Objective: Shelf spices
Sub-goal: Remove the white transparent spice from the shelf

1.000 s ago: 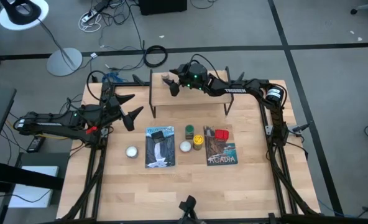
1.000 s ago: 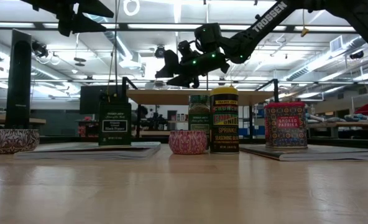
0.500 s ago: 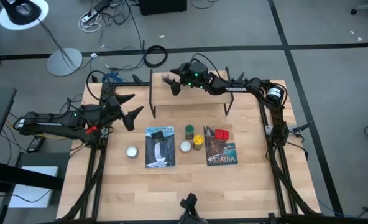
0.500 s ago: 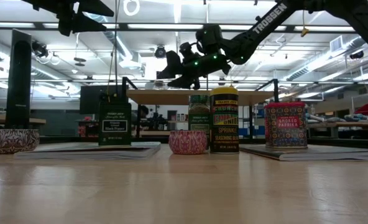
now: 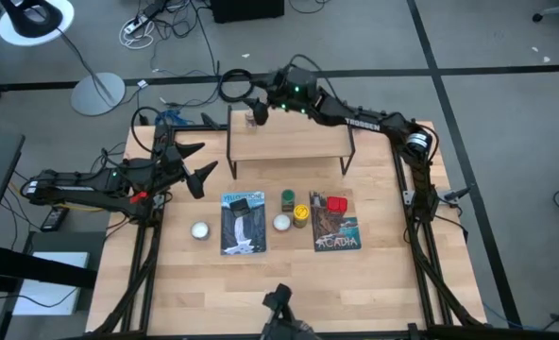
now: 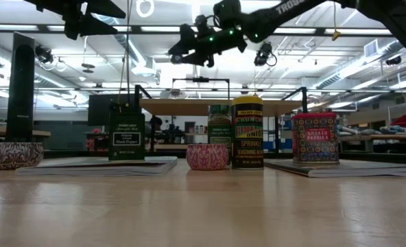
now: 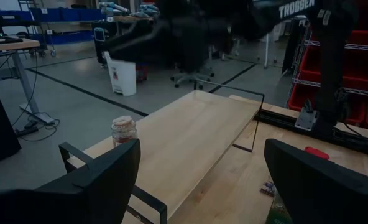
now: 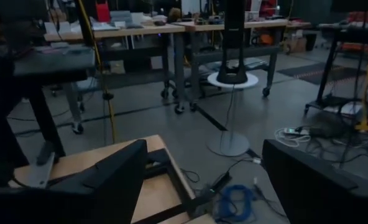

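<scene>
The shelf (image 5: 289, 142) stands at the table's far side. The tiny brown jar (image 5: 252, 119) stands upright on the far left corner of its top board, and shows in the left wrist view too (image 7: 124, 130). My right gripper (image 5: 261, 102) is open, raised above and just beyond that corner, touching nothing. The dark square tin (image 5: 245, 201), green jar (image 5: 287, 199), yellow-capped jar (image 5: 301, 213) and red tin (image 5: 336, 204) stand mid-table. My left gripper (image 5: 194, 165) waits open, raised over the table's left side.
Two flat picture books (image 5: 242, 227) (image 5: 334, 229) lie under the dark tin and the red tin. Two short round patterned tins (image 5: 200, 229) (image 5: 281, 222) sit near them. Bare wood lies along the table's near edge. Most of the shelf's top board (image 7: 196, 130) is bare.
My right gripper has risen from just above the shelf's left end and drawn back toward the far edge, well above the board. The tiny brown jar has stayed standing on the shelf corner. My left arm has kept still.
</scene>
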